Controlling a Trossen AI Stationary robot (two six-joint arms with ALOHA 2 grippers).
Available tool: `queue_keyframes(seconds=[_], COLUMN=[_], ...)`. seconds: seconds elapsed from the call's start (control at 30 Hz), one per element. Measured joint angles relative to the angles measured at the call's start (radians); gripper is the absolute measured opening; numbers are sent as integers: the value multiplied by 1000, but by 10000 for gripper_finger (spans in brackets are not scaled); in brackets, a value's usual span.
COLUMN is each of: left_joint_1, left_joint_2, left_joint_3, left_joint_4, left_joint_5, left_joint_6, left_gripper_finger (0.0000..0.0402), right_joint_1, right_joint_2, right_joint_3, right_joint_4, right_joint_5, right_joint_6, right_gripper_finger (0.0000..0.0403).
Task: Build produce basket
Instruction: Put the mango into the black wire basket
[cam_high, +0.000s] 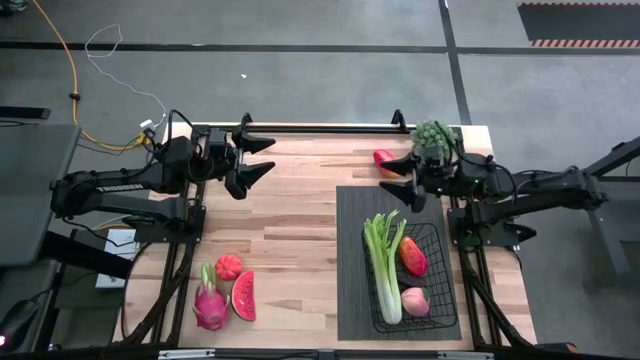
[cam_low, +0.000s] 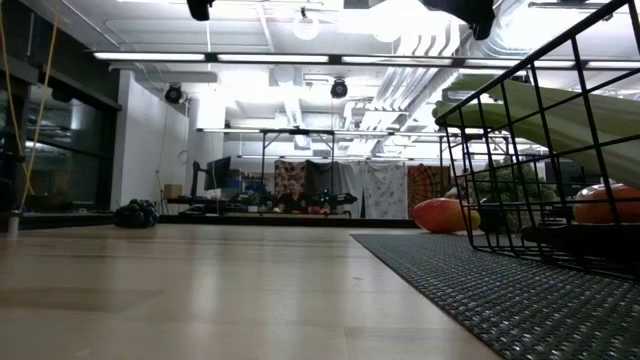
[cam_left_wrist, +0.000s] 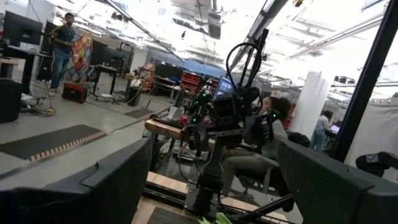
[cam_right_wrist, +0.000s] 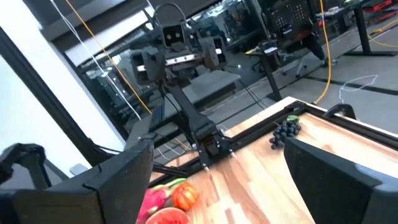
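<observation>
The black wire basket (cam_high: 432, 291) stands on the ribbed mat at the table's near right. In it lie a green celery bunch (cam_high: 383, 262), a red-orange mango (cam_high: 413, 257) and a peach (cam_high: 415, 301). A pink dragon fruit (cam_high: 209, 301), a watermelon slice (cam_high: 244, 296) and an orange-red fruit (cam_high: 229, 266) lie on the wood at the near left. Dark grapes (cam_right_wrist: 286, 130) sit near the far left corner. My left gripper (cam_high: 270, 156) is open in the air over the far left. My right gripper (cam_high: 388, 181) is open in the air, above the mat's far end.
A red fruit (cam_high: 385, 157) and a green leafy vegetable (cam_high: 435, 135) lie at the far right edge by my right arm. The dark ribbed mat (cam_high: 352, 250) covers the right part of the table. Bare wood (cam_high: 290, 230) lies between the arms.
</observation>
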Motion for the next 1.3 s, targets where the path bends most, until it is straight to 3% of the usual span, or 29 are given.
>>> queue_keyframes(seconds=[1.03,1.3], left_joint_1=[0,0], left_joint_2=[0,0], left_joint_3=[0,0], left_joint_4=[-1,-3], left_joint_5=[14,14], left_joint_6=[0,0], left_gripper_finger=[337,337], right_joint_1=[0,-36], right_joint_2=[39,39], right_joint_3=[0,0], right_joint_4=[-66,-181], right_joint_5=[17,111], right_joint_6=[-13,140], right_gripper_finger=[350,350])
